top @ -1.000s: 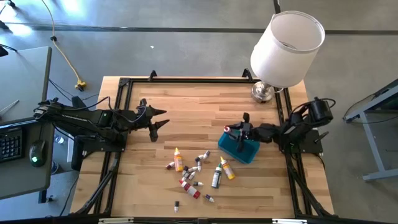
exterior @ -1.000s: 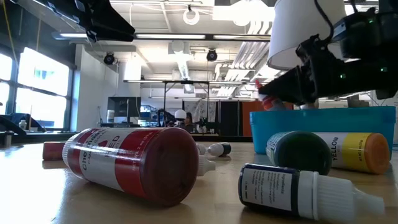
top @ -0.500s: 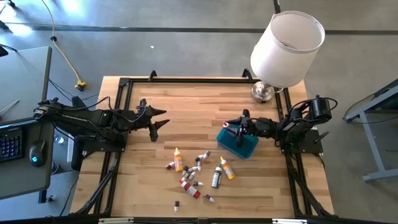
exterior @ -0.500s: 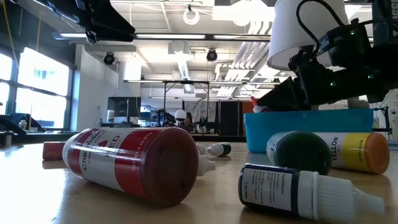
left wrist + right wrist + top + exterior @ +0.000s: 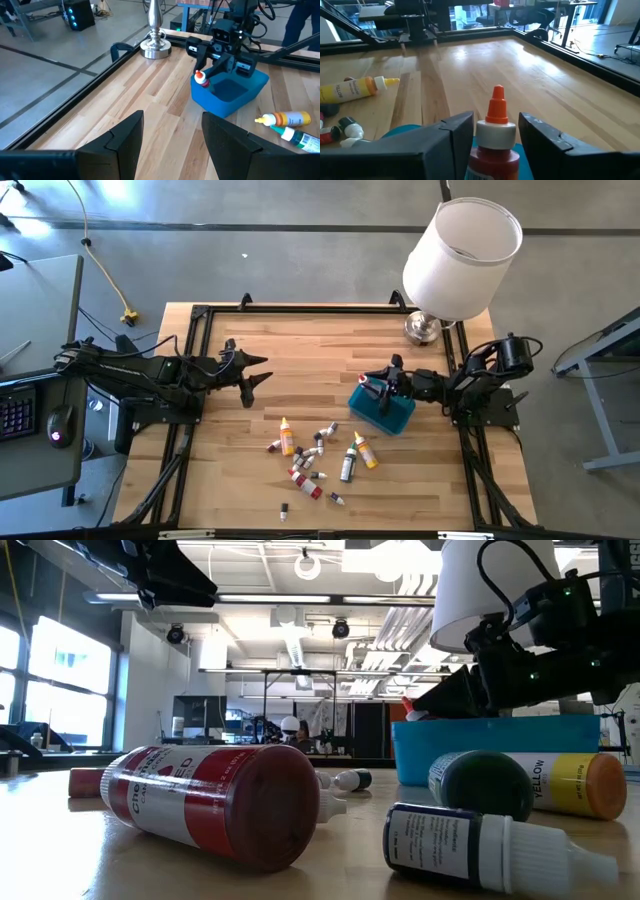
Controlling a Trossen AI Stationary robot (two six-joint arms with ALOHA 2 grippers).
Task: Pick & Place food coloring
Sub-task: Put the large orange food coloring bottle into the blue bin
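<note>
My right gripper [image 5: 383,387] is shut on a red food coloring bottle [image 5: 494,142] with a white collar and orange tip. It hovers over the left end of the teal bin [image 5: 385,415]. Other food coloring bottles lie on their sides on the wood at the near middle [image 5: 315,455]: yellow ones [image 5: 287,436], a dark green one [image 5: 348,466] and small red ones. The low view shows a big red bottle [image 5: 215,795] close up. My left gripper [image 5: 256,375] is open and waits above the table's left half. My right gripper pinches the red bottle's body [image 5: 492,155] between its two fingers [image 5: 451,135], just under the white collar. The fingers come from the table's right, slanting down. The bottle is lifted clear and stands roughly upright, its orange tip [image 5: 199,76] above the bin's left rim.
A lamp with a white shade [image 5: 462,255] stands on its metal base [image 5: 422,328] at the far right corner, close behind the bin. A black frame [image 5: 200,315] runs round the table. Bare wood lies between my left gripper and the bin.
My right gripper has come down with the red bottle toward the bin's left rim, still shut on it. The bin has slid slightly toward the far edge. In the last half second my right gripper has moved only slightly.
</note>
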